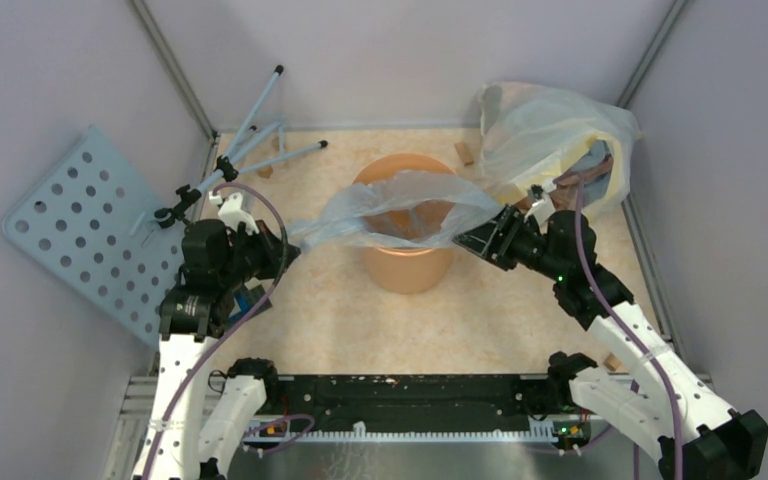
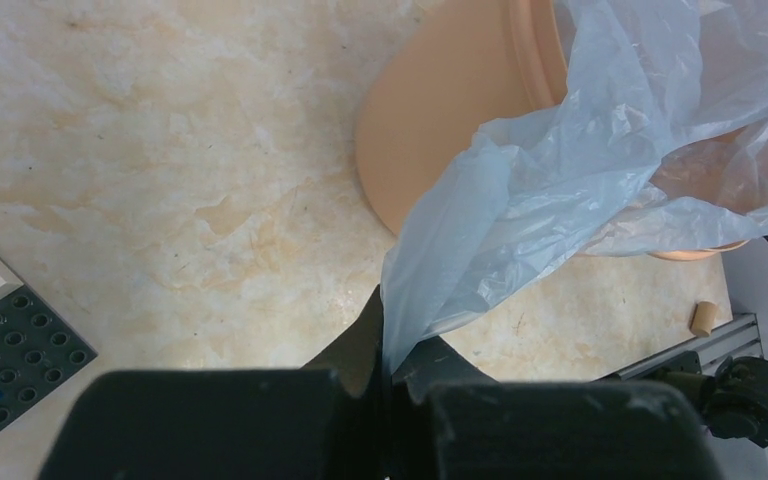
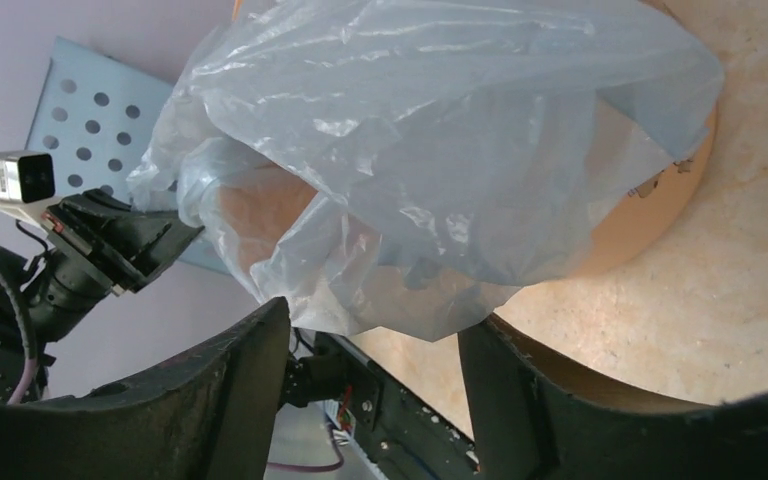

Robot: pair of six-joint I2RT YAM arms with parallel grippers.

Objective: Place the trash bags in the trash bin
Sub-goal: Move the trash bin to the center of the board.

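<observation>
Far left, a pale blue perforated panel (image 1: 75, 225) leans against the wall, with some thin metal rods (image 1: 260, 125) just behind it in the corner. The left gripper (image 1: 288, 246) sits to the left of the bin, jaws squeezed together on one corner of the trash bag (image 1: 400, 208). The left wrist view shows the film pinched right between them.

From there the bag (thin, crinkly, see-through grey-blue) stretches out over the mouth of the orange trash bin (image 1: 407, 268), which stands upright around the middle of the surface (image 1: 330, 320). So the bag's spread across the rim, not down inside.

On the far side of the bin, the right gripper (image 1: 468, 238) is at the bag's right edge. Its jaws stand apart with loose plastic bunched between them, and I can't tell if they're really pressing on it.

Behind that arm, in the back right corner, sits a bigger clear bag with yellow edges (image 1: 550, 125). A small wooden block (image 1: 463, 153) lies near it.
</observation>
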